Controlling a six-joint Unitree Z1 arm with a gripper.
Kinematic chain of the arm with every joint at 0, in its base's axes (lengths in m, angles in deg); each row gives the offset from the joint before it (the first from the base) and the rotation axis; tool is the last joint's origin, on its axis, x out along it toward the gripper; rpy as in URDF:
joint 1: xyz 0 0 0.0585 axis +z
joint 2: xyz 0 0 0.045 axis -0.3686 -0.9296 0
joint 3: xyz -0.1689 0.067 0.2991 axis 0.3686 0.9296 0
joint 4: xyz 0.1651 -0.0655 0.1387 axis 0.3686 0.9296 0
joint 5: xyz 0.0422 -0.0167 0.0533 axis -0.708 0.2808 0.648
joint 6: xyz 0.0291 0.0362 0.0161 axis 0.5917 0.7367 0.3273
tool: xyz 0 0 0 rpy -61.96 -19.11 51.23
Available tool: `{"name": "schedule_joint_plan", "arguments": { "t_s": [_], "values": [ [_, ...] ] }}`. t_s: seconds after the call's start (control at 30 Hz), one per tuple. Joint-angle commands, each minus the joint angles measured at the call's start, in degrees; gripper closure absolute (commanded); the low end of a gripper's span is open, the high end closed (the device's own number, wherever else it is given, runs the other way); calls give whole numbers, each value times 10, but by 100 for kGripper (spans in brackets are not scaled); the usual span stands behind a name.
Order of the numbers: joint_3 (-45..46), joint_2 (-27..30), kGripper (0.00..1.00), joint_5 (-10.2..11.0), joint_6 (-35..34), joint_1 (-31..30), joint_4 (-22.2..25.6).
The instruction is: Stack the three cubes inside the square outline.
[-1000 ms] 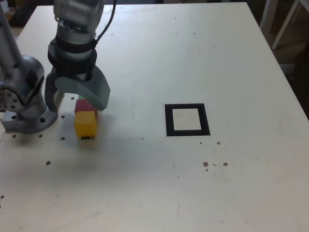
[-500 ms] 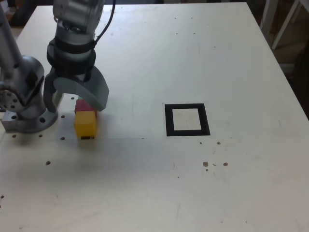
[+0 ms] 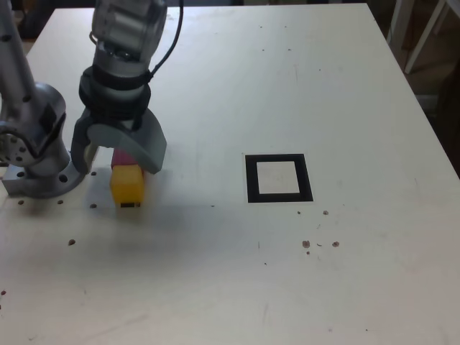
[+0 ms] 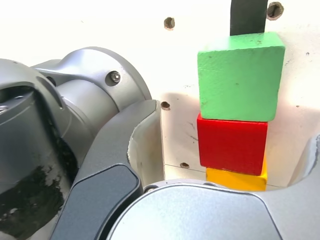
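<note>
Grey two-fingered gripper (image 3: 115,152) spread wide, holding nothing. Straddles small red wooden cube (image 4: 231,143) in row between green cube (image 4: 240,77) and yellow cube (image 3: 127,184).

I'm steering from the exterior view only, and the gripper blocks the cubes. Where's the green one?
Observer: In the wrist view, the green cube touches the red cube on the side away from the yellow cube. All three lie in one straight row on the table.
Operator: Are the jaws on anything yet?
Observer: No. The gripper is open with a jaw on each side of the red cube, and bare table shows between each jaw and the cube.
Operator: Anything beyond the green one?
Observer: A black strip on the table begins just past it.
</note>
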Motion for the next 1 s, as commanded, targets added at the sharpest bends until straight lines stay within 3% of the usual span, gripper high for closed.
{"name": "schedule_joint_plan", "arguments": {
  "t_s": [0.0,0.33,0.57,0.97],
  "values": [
    [0,-10,4,-1,2,1,-1],
    [-7,-22,13,-4,3,5,-2],
    [-13,-28,35,-6,3,5,0],
    [-22,-42,62,-6,5,5,6]
  ]
}}
